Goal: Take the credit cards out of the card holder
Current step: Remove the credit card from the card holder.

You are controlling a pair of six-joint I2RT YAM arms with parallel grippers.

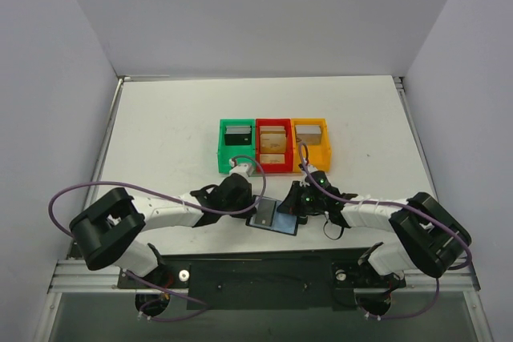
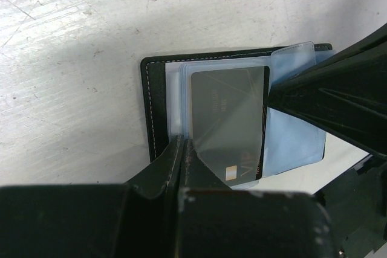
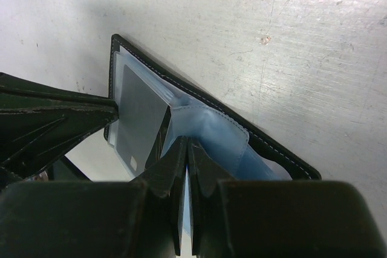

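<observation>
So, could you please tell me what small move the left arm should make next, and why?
Probably ease the left gripper outward, away from the right gripper. Both are shut at opposite sides of the open card holder, and the grey card sits inside its clear sleeve, so it likely needs sliding free.

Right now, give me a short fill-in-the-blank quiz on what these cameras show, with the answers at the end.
1. The card holder is not folded shut; it lies ___, with its clear sleeves showing.
2. The bin between the green bin and the orange bin is ___.
3. The left pincer and the right pincer are both ___.
Missing words: open; red; shut.
</observation>
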